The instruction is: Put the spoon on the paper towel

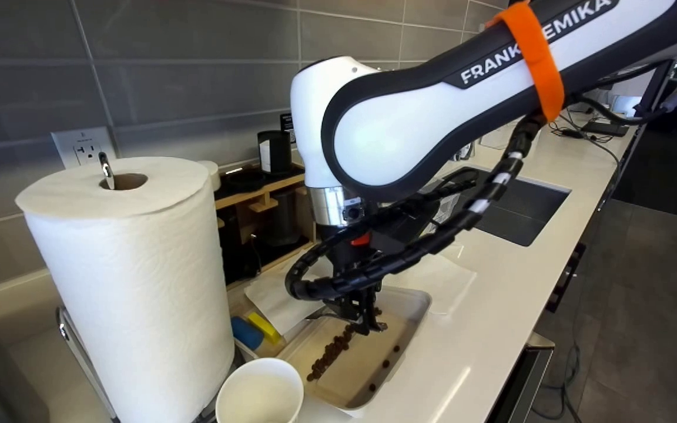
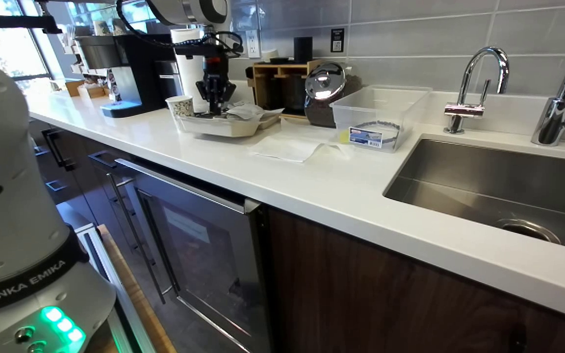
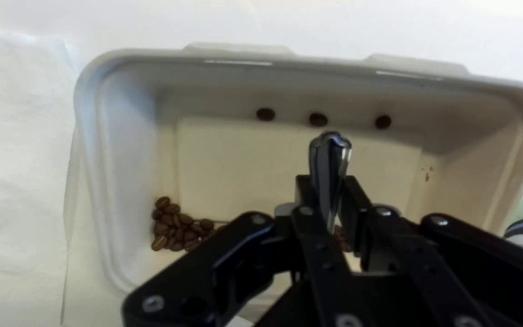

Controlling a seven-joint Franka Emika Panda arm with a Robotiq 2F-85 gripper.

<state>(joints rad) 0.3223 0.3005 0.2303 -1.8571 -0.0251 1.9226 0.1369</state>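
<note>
Looking down into the pale tray [image 3: 243, 172], the wrist view showed coffee beans [image 3: 177, 229] running along one long side from a corner and three single ones along the other, whereas in an exterior view the tray's outer wall [image 2: 218, 129] hid them. A yellow block [image 1: 264, 329] and a blue block [image 1: 247, 333] showed beside the tray in an exterior view, with the big paper roll [image 1: 133, 294] nearby. The curved tap [image 2: 468, 111] by the sink [image 2: 483, 169] stood plain in an exterior view. The paper towel [image 2: 282, 147] lay flat on the counter [image 2: 312, 181] just beside the tray's short end; the wrist view's left edge cut it off. The gripper [image 3: 328, 193] had its fingers pressed together around the spoon [image 3: 327, 168], holding it over the tray, apart from the paper towel. One narrow metal end poked past the fingertips; whether the spoon touched any beans could not be told.
</note>
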